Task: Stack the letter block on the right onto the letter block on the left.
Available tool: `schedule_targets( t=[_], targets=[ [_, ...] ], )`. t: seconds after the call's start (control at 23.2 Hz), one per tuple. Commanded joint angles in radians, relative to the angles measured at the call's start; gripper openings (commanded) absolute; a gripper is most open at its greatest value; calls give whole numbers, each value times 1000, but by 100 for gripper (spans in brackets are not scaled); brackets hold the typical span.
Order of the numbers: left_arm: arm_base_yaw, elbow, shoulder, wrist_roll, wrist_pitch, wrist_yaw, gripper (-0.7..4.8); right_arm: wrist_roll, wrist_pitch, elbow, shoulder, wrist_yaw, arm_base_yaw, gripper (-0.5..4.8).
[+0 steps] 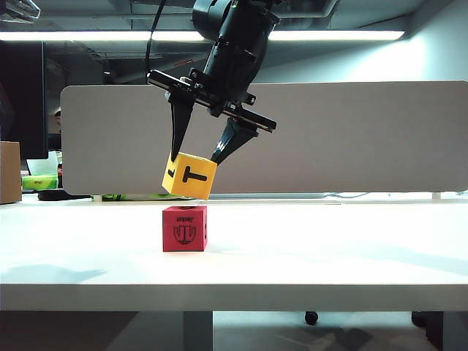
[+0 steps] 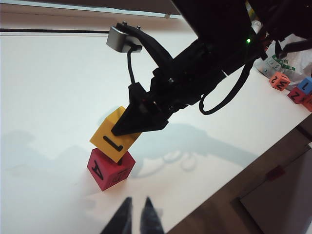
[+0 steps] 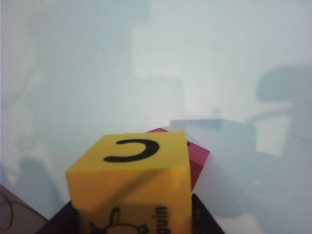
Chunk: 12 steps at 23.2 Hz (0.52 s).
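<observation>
My right tool (image 1: 194, 157) is gripping the yellow block (image 1: 189, 176), one finger on each side, and I am holding it tilted in the air just above the red block (image 1: 185, 228). In the exterior view a slim gap is showing between the two; the yellow block's T face is looking toward the camera, its low corner hanging over the red block's top. In the right wrist view the yellow block (image 3: 134, 187) is filling the foreground between my dark fingers (image 3: 207, 219), and a corner of the red block (image 3: 197, 161) is peeking out behind it at about two o'clock.

The red block is sitting flat on the white bench (image 1: 329, 248), near the middle.

My left tool (image 2: 138, 214) is hovering over the bench's near edge, its two tips nearly touching, holding nothing. From there the stacked pair is lying at about eleven o'clock, the red block (image 2: 110, 169) beneath the yellow block (image 2: 113, 139).

At about two o'clock, well apart, more small blocks (image 2: 292, 90) are lying at the bench's end.
</observation>
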Motion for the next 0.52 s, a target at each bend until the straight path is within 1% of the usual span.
schedule_targets(
  t=[0.04, 0.52],
  targets=[
    [0, 3, -3, 0, 10, -3, 26, 8, -19, 6, -5, 16, 2, 269],
    [-1, 3, -5, 0, 29, -2, 25, 15, -30, 5, -5, 17, 2, 270]
  ],
)
